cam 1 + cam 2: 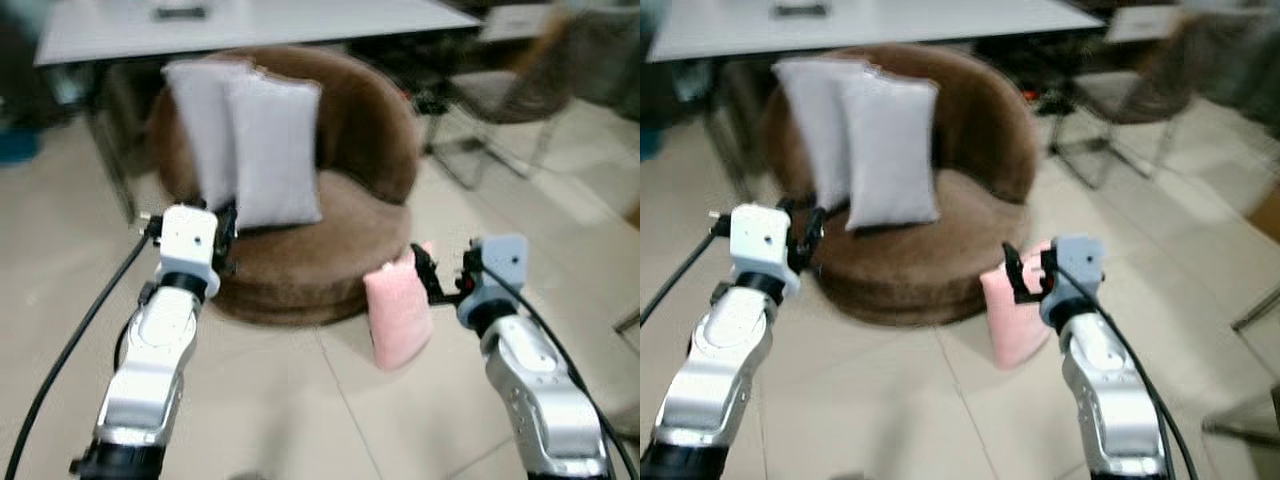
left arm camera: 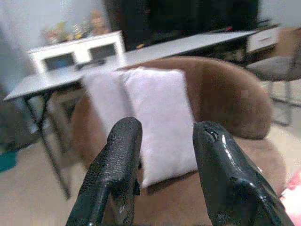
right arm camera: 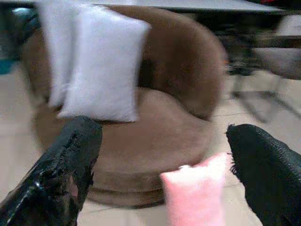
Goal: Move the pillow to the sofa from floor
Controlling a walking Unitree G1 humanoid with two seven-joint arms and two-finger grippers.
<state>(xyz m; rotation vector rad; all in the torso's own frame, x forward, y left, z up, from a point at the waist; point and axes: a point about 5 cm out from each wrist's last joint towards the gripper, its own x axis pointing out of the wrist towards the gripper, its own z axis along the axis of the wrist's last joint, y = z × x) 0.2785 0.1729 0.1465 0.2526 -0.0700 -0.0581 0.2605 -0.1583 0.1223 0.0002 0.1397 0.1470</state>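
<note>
The tiled floor (image 1: 300, 420) is seen in the near part of the scene, and a long grey table (image 1: 250, 25) stands at the far side. Between them a round brown sofa (image 1: 350, 130) is placed, and two white pillows (image 1: 270, 150) are leaned upright against the left part of its backrest, so the right part of the seat is left free; this is judged to be the place for the task's thing. A chair (image 1: 510, 95) with metal legs is seen at the far right.

The pink pillow (image 1: 400, 312) is stood upright on the floor, touching or just beside the near right edge of the sofa base. It is not yet lifted.

The right claw (image 1: 435, 272) is held just right of the pillow's top, with its fingers (image 3: 70, 174) spread wide, and the pillow top is seen between them in the right wrist view. This position is judged as a preparation to pinch the top edge. The left claw (image 1: 228, 235) is held near the left edge of the sofa, its fingers (image 2: 117, 174) parted and nothing held between them.
</note>
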